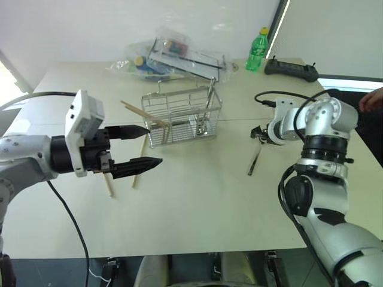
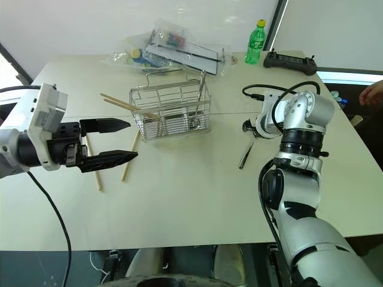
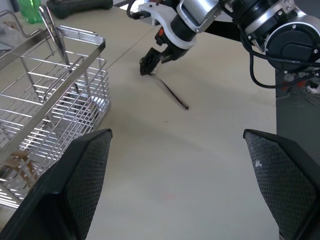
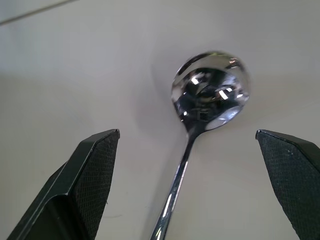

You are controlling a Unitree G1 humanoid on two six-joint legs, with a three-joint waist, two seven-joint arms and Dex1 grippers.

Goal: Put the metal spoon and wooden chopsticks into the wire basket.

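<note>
The metal spoon lies flat on the table, right of the wire basket, handle toward me. My right gripper points steeply down just above the spoon's bowl, open, one finger on each side of it. Two wooden chopsticks rest slanted across the basket's left rim, and two more chopsticks lie on the table left of the basket. Above those two hovers my left gripper, open and empty, pointing at the basket. A metal utensil stands upright inside the basket.
Behind the basket lies a clear plastic bag of items. A green bottle and a black controller stand at the back right. A person's hand shows at the right edge.
</note>
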